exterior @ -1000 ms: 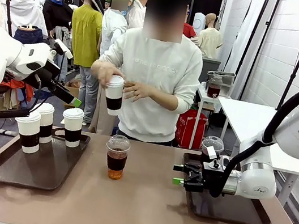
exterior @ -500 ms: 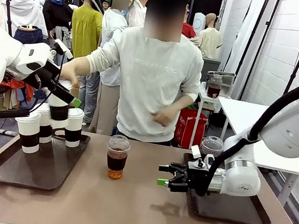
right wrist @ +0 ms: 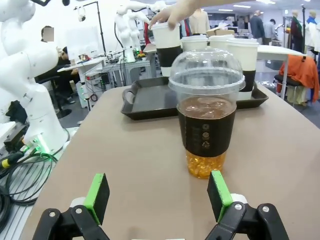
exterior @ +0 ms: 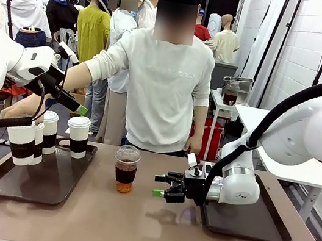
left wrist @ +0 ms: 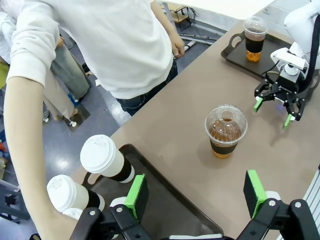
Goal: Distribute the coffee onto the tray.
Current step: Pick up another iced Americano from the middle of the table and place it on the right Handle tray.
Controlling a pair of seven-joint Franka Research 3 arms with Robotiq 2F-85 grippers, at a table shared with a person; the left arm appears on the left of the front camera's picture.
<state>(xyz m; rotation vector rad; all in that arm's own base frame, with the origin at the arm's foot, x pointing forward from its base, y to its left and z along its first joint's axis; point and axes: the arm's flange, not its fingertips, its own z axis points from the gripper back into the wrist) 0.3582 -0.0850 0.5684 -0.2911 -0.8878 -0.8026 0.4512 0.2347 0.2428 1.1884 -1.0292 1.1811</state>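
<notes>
One clear cup [exterior: 125, 169] on the bench [exterior: 149, 230] faces the open right claw [exterior: 157, 185] nearby (left claw [left wrist: 195, 192] open too): a reach, I judge; next, straddle it and close gently.

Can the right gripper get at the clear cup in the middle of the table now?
Probably yes. The right gripper is open, level with the clear cup and pointed at it, and nothing but bare table lies between them.
</notes>
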